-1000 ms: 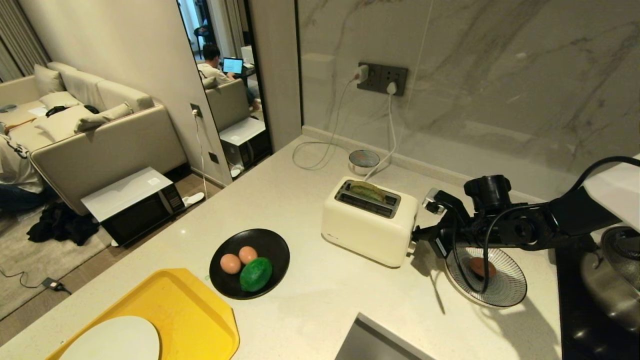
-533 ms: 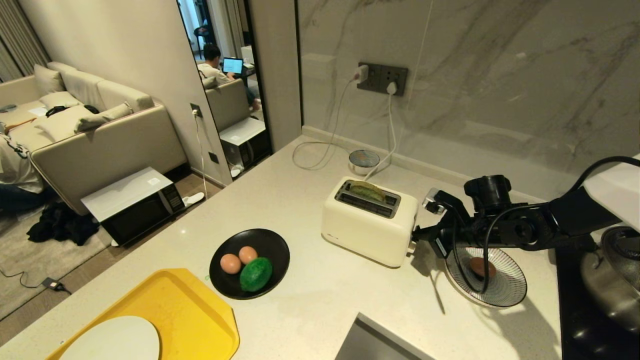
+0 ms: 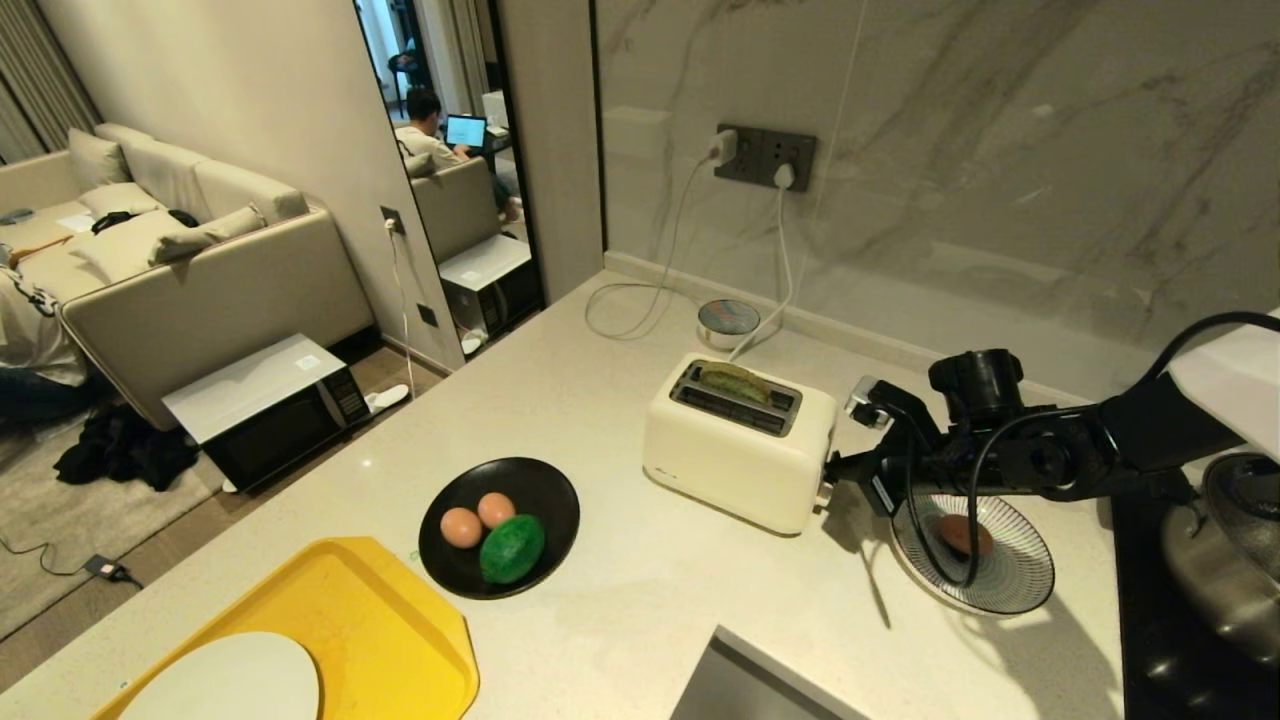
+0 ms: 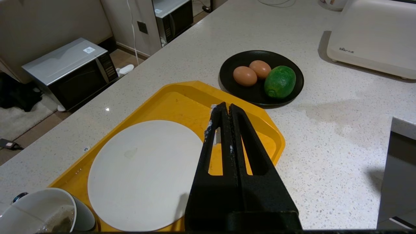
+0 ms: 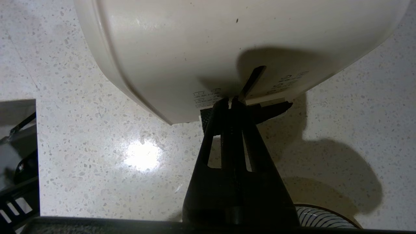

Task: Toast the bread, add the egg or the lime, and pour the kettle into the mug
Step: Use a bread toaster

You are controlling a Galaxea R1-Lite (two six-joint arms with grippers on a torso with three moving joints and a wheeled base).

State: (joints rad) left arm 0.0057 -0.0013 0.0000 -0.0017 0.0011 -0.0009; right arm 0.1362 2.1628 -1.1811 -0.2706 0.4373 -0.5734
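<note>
The pale green bread stands in the slot of the cream toaster. My right gripper is shut, empty, with its tips against the toaster's right end at the black lever. Two eggs and the lime lie on a black plate. A third egg lies on a striped plate under my right arm. My left gripper hangs shut over a yellow tray. The mug shows at the near corner of the left wrist view. The kettle is out of view.
A white plate lies on the yellow tray. A round base and cords sit by the wall socket. A steel pot stands on the black hob at the right. The sink's corner lies at the front edge.
</note>
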